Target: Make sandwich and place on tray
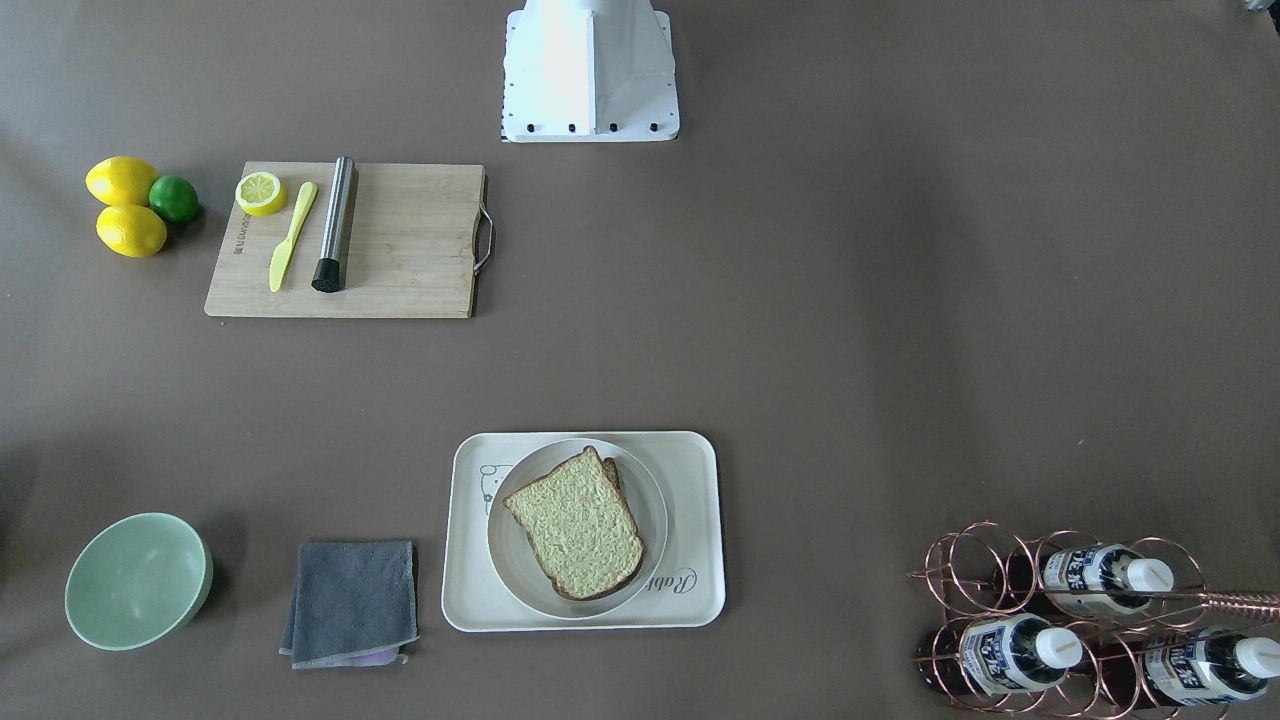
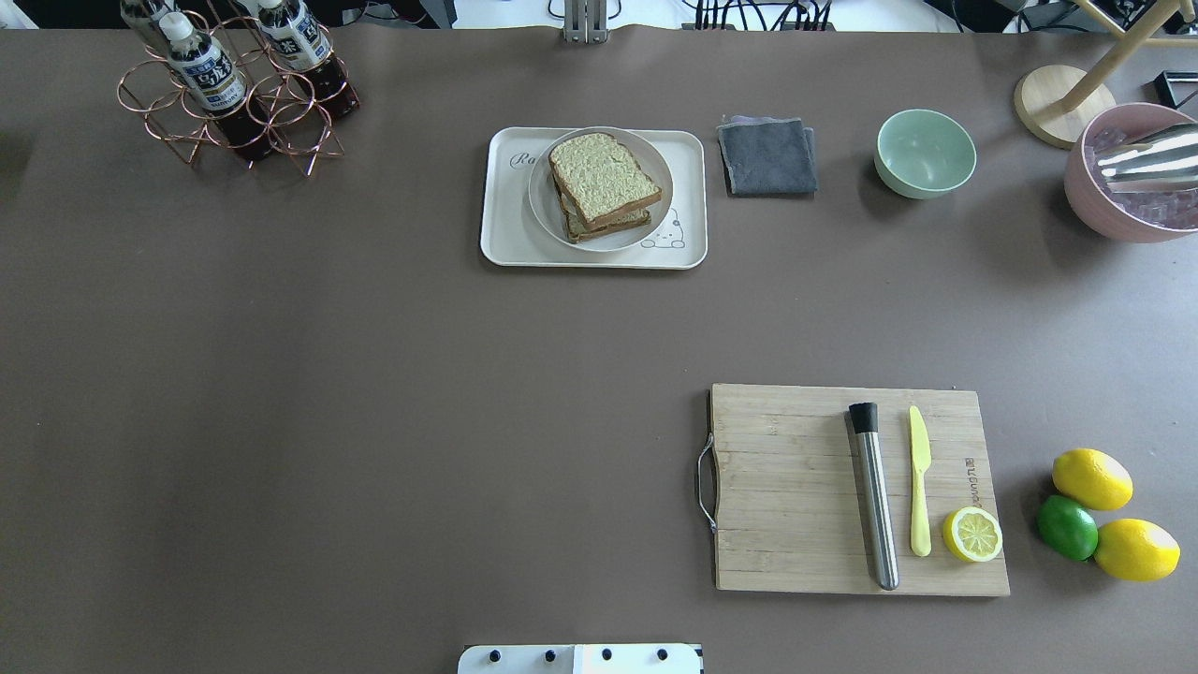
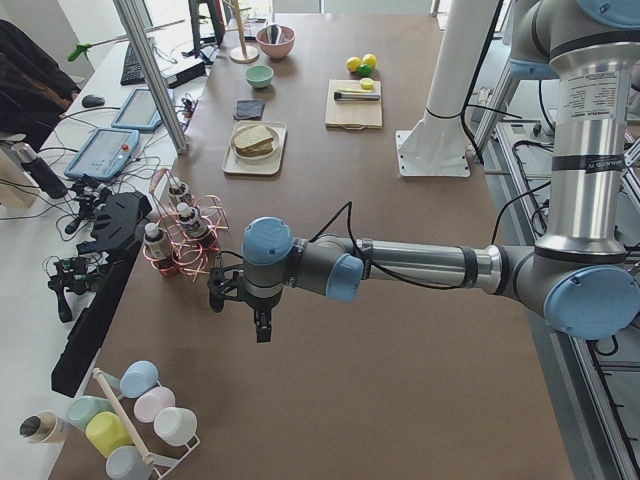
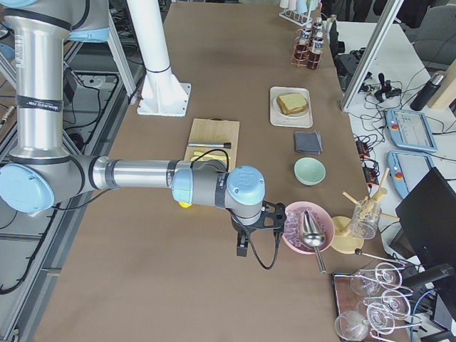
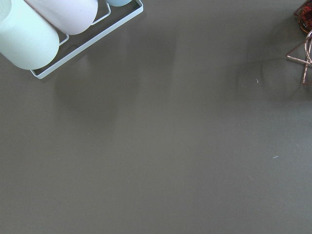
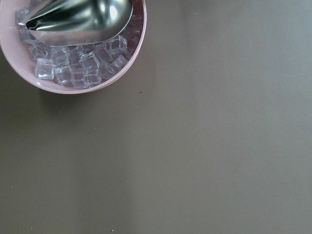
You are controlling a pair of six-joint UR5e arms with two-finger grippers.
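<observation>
A: Sandwich (image 2: 604, 183), status?
B: Two bread slices stacked, the top one skewed slightly off the lower. It sits on the round white plate (image 1: 648, 492), which sits inside the cream tray (image 1: 470, 600), across the table from the robot base. Overhead view shows a pale sliver between the slices. Probably egg, cannot confirm.
A: Surroundings?
B: Grey cloth (image 2: 767, 156) just beside the tray, green bowl (image 2: 925, 153) beyond it. Cutting board (image 2: 796, 487) well apart, nearer the base.
A: Arms?
B: Both out at the table ends, well away from the tray. Left gripper (image 3: 240, 310) hangs over bare table near the bottle rack (image 2: 281, 140). Right gripper (image 4: 244, 246) is beside the pink ice bowl (image 2: 1095, 211). They show in side views only, but both pincers are open.
A: Step in hand?
B: Judged: assembly and placement both done. The next move calls only for a check that the stack sits steady, no regrasp
</observation>
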